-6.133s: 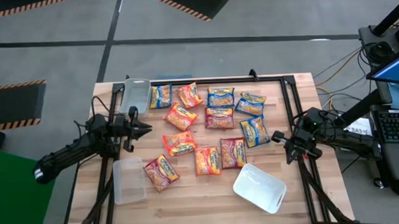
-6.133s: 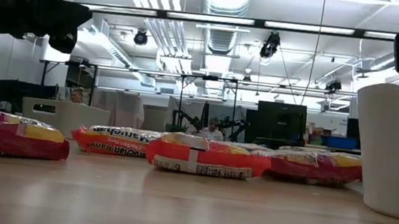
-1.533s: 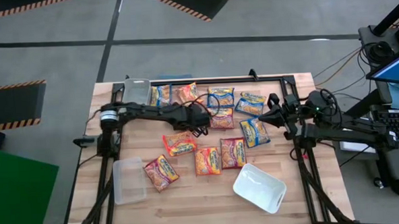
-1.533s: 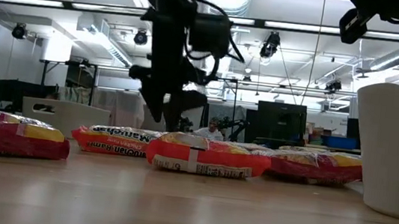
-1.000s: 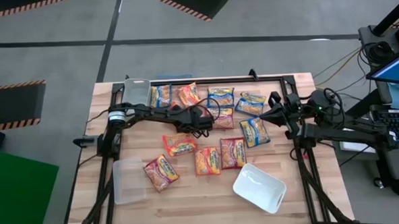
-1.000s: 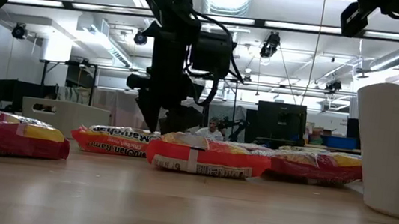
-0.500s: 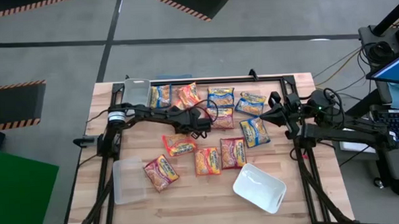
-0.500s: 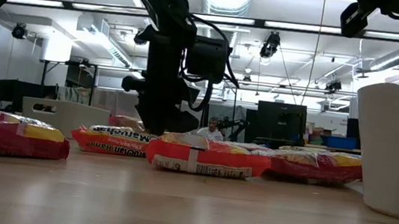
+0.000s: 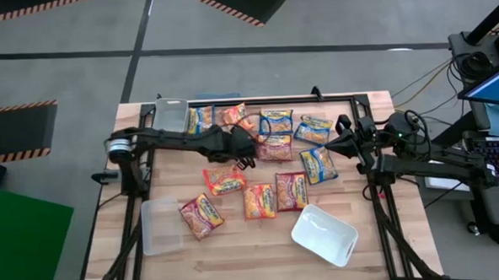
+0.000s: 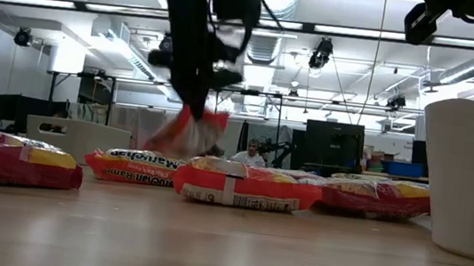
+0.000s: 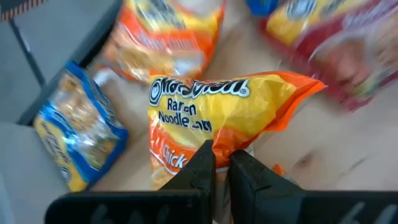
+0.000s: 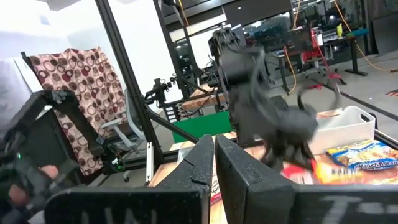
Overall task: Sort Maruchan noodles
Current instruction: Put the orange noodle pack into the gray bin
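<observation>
Several Maruchan noodles packets, orange, red and blue, lie flat on the wooden table (image 9: 381,244). My left gripper (image 9: 246,145) reaches over the far middle of the table and is shut on an orange packet (image 11: 217,112), which the low view shows hanging above the others (image 10: 189,133). Under it lie a blue packet (image 11: 78,143), another orange one (image 11: 165,31) and a red one (image 11: 354,56). My right gripper (image 9: 344,144) waits shut above the table's right side, holding nothing. My left gripper pinches one edge of the orange packet (image 11: 219,147) between its two fingers. The fingers (image 11: 202,168) slant down at it from the table's left side. The packet hangs below them, lifted clear of the table and the other packets.
A clear tub (image 9: 171,115) stands at the far left corner, and a second one (image 9: 160,226) at the near left. A white tub (image 9: 324,235) sits at the near right, where it also fills the right of the low view (image 10: 469,177).
My left gripper has shut on the orange packet and then risen with it. The packet, which lay flat among the others, now hangs clear of the table. My right arm has moved and risen.
</observation>
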`<state>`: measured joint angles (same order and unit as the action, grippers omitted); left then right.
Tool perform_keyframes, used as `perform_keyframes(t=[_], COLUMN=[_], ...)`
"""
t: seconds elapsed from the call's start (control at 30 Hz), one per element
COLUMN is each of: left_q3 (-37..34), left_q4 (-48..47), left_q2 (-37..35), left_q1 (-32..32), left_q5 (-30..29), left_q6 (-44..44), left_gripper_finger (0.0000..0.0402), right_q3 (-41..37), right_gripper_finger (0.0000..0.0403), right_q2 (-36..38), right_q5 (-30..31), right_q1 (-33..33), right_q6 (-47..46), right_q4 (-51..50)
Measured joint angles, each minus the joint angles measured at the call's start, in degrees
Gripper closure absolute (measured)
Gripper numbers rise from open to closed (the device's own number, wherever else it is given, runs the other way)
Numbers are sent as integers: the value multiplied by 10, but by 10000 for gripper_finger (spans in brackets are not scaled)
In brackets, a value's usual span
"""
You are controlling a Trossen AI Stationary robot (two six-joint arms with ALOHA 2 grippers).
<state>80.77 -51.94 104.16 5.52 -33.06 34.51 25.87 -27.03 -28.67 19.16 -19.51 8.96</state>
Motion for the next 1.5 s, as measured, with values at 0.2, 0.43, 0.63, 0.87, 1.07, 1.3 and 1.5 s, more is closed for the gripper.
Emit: perform_keyframes(t=[0.2, 0.43, 0.63, 0.87, 1.07, 1.3, 1.5], left_q3=[0, -2, -3, -27, -72, -148, -203], left_q4=[0, -6, -24, -44, 17, 68, 89], left_q2=[-93, -187, -262, -330, -360, -360, -375], left_q1=[0, 5, 38, 151, 289, 446, 528], left_q5=[11, 28, 28, 28, 129, 272, 323], left_q6=[-30, -79, -95, -98, -131, -146, -145], left_gripper_finger=[398, 398, 399, 399, 399, 399, 399], right_q3=[0, 0, 1, 2, 4, 4, 4], right_gripper_finger=[394, 394, 394, 394, 394, 394, 394], right_q2=[0, 0, 0, 0, 0, 0, 0], right_q5=[0, 0, 1, 2, 2, 2, 2], right_q1=[0, 0, 0, 0, 0, 0, 0], right_q6=[0, 0, 0, 2, 2, 0, 0], right_q4=[-7, -6, -6, -6, -6, -6, -6])
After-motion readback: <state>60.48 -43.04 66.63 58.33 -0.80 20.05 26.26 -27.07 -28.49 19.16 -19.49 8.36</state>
